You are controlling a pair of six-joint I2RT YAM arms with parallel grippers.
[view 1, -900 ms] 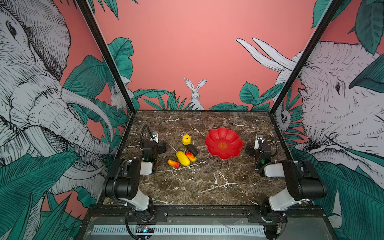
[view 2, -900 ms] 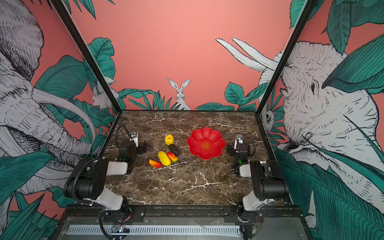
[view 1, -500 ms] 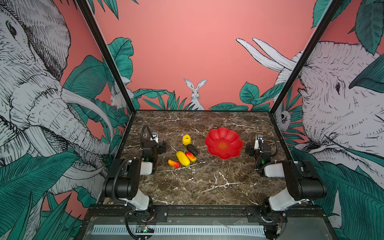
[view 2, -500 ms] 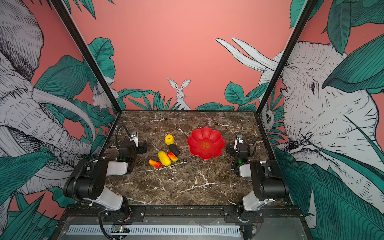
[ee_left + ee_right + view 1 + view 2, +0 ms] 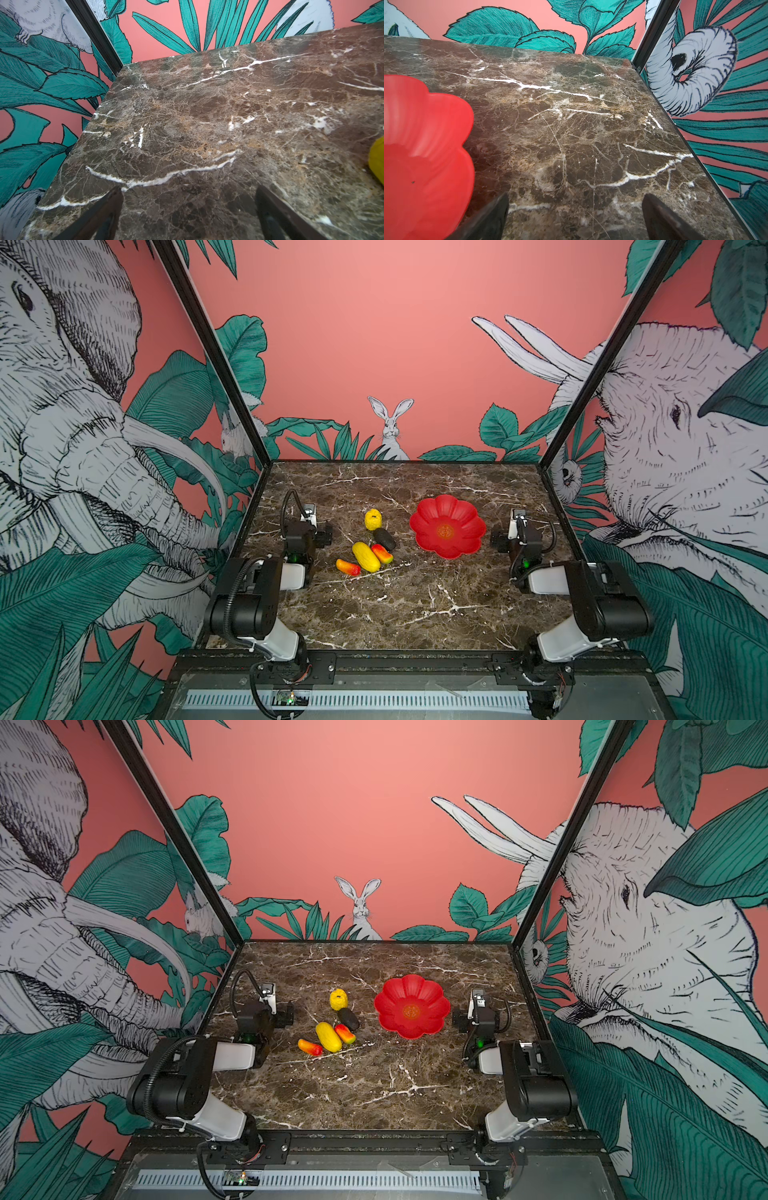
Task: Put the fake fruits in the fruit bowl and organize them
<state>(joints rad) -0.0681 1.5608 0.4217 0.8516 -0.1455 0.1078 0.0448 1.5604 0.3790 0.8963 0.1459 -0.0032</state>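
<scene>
Five fake fruits lie left of centre on the marble in both top views: a bumpy yellow one (image 5: 372,519) (image 5: 338,999), a black oval (image 5: 384,538) (image 5: 348,1019), a long yellow oval (image 5: 365,556) (image 5: 328,1036) and two mango-like pieces (image 5: 382,553) (image 5: 348,567). Right of them sits the fruit bowl (image 5: 428,522) (image 5: 392,1002), red, scalloped and holding nothing. My left gripper (image 5: 309,512) (image 5: 188,189) rests open over bare marble left of the fruits; a yellow fruit's edge (image 5: 377,160) shows beside it. My right gripper (image 5: 518,516) (image 5: 575,195) is open beside the bowl's rim (image 5: 467,116).
Printed jungle walls close the marble table (image 5: 395,605) at the back and both sides, with black corner posts (image 5: 557,439). Both arm bases stand at the front edge.
</scene>
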